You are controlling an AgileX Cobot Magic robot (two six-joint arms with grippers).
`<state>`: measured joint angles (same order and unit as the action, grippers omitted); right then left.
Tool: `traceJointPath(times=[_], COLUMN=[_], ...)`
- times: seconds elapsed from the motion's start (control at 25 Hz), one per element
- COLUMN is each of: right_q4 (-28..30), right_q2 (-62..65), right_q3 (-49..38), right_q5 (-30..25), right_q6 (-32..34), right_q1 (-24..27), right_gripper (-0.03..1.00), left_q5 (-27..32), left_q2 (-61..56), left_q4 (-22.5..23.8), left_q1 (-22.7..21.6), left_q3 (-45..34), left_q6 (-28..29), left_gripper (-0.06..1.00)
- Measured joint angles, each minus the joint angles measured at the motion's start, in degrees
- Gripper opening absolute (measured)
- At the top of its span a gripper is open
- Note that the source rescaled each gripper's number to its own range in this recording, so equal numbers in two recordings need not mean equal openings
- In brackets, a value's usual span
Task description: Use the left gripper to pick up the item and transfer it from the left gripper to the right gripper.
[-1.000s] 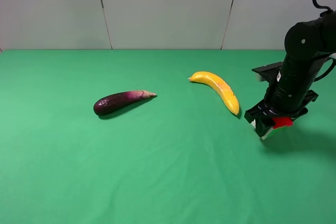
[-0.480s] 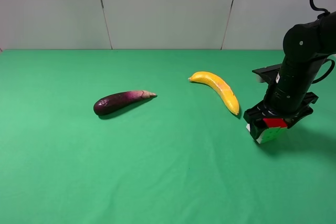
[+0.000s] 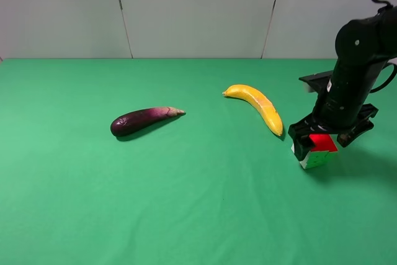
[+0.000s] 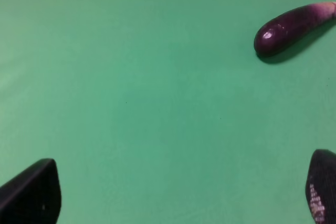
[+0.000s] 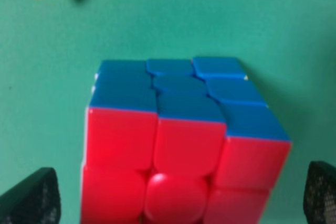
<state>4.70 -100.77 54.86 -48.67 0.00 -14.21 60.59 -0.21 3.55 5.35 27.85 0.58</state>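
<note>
The right gripper (image 3: 317,148) has let go of the cube (image 3: 319,151). A second ago its jaws were clamped on the cube, which hung tilted just above the surface (image 3: 186,203); half a second ago the cube had come down level. Now the cube sits square on the surface, just beside the near tip of the banana (image 3: 256,106), on the side away from the eggplant (image 3: 144,119), and the jaws stand wide apart on either side of it. In the right wrist view both fingertips (image 5: 31,195) are clear of the cube's red face (image 5: 178,171), with green surface showing between them and the cube, so nothing is gripped. The arm has also lifted slightly, judging by its higher position over the cube.

The left gripper (image 4: 178,203) is released and empty: its jaws are spread, with bare surface between them. It lies well away from the banana, beyond the eggplant, and does not appear in the high view.

Judgement: the cube lying free under the right gripper, and the left gripper standing off empty, suggest that the hand-over has been made and the cube set down. The placement appears stable, with the cube flat and upright. What remains, if anything, is for the right arm to draw clear without knocking the cube or the banana tip
</note>
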Motion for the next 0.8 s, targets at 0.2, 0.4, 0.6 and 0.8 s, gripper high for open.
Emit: traceJointPath(times=[0.2, 0.4, 0.6, 0.8], right_q4=[0.0, 0.0, -1.4, -2.9], right_q2=[3.4, 7.8, 17.4, 27.6], right_q3=[3.0, 3.8, 3.9, 3.9], right_q5=[-5.0, -8.1, -12.0, -12.9], right_q6=[0.0, 0.0, 0.0, 0.0], right_q1=[0.0, 0.0, 0.0, 0.0], right_gripper=[1.00, 1.00, 1.00, 1.00], left_q5=[0.0, 0.0, 0.0, 0.0], left_q2=[0.0, 0.0, 0.0, 0.0], left_q4=[0.0, 0.0, 0.0, 0.0], left_q1=[0.0, 0.0, 0.0, 0.0], left_q3=[0.0, 0.0, 0.0, 0.0], left_q6=[0.0, 0.0, 0.0, 0.0], left_gripper=[0.81, 0.80, 0.80, 0.80])
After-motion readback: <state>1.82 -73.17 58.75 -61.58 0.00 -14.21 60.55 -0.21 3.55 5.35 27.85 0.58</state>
